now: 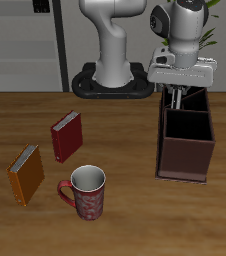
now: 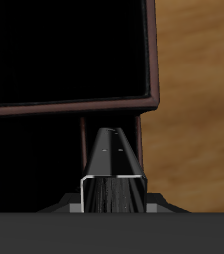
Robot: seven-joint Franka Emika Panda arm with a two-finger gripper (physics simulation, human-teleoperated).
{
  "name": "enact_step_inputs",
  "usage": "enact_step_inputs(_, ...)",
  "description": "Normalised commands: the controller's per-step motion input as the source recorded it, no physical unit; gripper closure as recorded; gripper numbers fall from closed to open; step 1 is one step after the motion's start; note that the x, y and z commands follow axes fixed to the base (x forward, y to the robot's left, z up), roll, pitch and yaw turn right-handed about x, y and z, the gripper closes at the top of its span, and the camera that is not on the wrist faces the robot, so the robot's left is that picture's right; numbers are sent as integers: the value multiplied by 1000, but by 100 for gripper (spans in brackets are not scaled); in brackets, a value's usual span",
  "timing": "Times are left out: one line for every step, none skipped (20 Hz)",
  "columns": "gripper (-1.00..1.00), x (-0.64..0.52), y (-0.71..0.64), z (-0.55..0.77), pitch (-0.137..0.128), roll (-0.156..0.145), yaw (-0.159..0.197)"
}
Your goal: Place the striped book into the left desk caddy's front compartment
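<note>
The striped book (image 2: 112, 179) hangs edge-on, and its black-and-white stripes show in the wrist view. My gripper (image 1: 177, 94) is shut on it. In the exterior view the book (image 1: 174, 103) is a thin light grey sliver under the fingers. It hangs partly inside the farther part of the left desk caddy (image 1: 186, 158), a dark maroon-brown open box. Its lower edge is below the caddy's rim. In the wrist view the caddy's partitions (image 2: 149, 94) and dark compartments lie around the book. I cannot tell which compartment the book is in.
A plain red book (image 1: 67, 136) stands mid-table. A plain orange book (image 1: 25, 175) stands nearer the front edge. A red patterned mug (image 1: 86, 192) is beside them near the front. The robot's base (image 1: 115, 80) is at the table's back.
</note>
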Motion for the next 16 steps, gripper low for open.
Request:
enact_step_inputs(100, 94, -54, -212, 123, 77, -97)
enact_step_inputs(-100, 40, -135, -164, 74, 27, -55)
enact_step_inputs(-100, 70, 40, -86, 37, 21, 36)
enact_step_inputs(-100, 112, -99, -97, 32, 8, -21)
enact_step_inputs(-100, 76, -83, -110, 42, -25, -28)
enact_step_inputs(-100, 91, 42, -26, 2, -4, 13)
enact_step_inputs(-100, 65, -67, -107, 40, 5, -22)
enact_step_inputs(-100, -24, -41, -67, 10, -4, 3)
enact_step_inputs(-100, 30, 15, -37, 1, -4, 16)
enact_step_inputs(-100, 23, -27, -16, 2, -6, 0)
enact_step_inputs(-100, -23, -75, -20, 0, -25, -17)
enact_step_inputs(-100, -38, -119, 16, -9, -17, 12)
enact_step_inputs(-100, 63, 46, 6, 11, -5, -2)
enact_step_inputs(-100, -31, -95, 34, 0, -9, 3)
enact_step_inputs(-100, 46, -6, 58, -14, -6, 22)
enact_step_inputs(-100, 40, 85, -8, 0, 0, 0)
